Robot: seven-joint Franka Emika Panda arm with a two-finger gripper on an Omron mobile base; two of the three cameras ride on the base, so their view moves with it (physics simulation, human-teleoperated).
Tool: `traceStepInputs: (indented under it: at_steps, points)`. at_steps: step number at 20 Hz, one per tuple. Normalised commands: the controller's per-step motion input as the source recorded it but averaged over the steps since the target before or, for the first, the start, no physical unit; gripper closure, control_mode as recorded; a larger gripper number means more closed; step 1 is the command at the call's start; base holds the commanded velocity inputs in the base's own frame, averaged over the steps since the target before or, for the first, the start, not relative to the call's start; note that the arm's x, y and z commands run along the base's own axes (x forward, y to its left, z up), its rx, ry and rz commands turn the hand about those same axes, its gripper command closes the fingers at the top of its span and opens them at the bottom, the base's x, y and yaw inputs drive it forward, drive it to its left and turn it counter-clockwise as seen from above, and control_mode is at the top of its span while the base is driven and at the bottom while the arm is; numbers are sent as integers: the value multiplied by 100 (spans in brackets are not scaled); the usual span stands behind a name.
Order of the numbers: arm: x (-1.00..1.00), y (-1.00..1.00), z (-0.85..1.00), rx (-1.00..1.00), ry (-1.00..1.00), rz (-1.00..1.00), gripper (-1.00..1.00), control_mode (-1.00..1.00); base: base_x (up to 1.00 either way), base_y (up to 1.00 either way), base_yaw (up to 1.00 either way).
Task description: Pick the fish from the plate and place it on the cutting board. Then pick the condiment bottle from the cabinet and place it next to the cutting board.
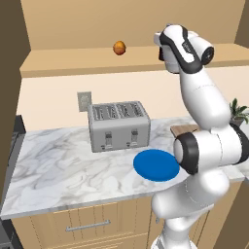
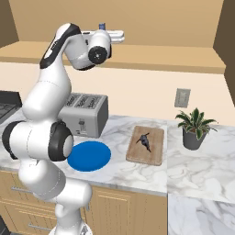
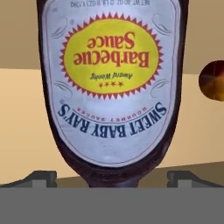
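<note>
The condiment bottle (image 3: 112,83), dark brown with a yellow barbecue-sauce label, looms close in the hand view and reads upside down there. My gripper (image 3: 113,177) is open, and its fingertips (image 3: 41,177) stand wide on either side of the bottle's narrow part without touching it. In the right base view the gripper (image 2: 110,35) is raised to the cabinet (image 2: 160,55) shelf, and the bottle's bluish cap (image 2: 102,26) pokes up behind the hand. The small dark fish (image 2: 145,141) lies on the wooden cutting board (image 2: 148,153). To the board's left sits the bare blue plate (image 2: 89,156).
A round orange fruit (image 1: 119,47) rests on the shelf beside the bottle. A silver toaster (image 1: 118,125) stands behind the plate on the marble counter (image 1: 58,165). A potted plant (image 2: 195,126) is right of the board, and a stove edge (image 2: 7,103) is far left.
</note>
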Motion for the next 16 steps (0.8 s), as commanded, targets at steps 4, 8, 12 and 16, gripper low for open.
traceStepInputs:
  at_steps: [4, 8, 12, 16]
  points:
    - [14, 0, 0, 0, 1, 0, -100, -100, 0, 0, 0]
    - [15, 0, 0, 0, 1, 0, -100, -100, 0, 0, 0]
    - [14, 0, 0, 0, 1, 0, -100, -100, 0, 0, 0]
    - [5, 0, 0, 0, 0, 0, -100, -100, 0, 0, 0]
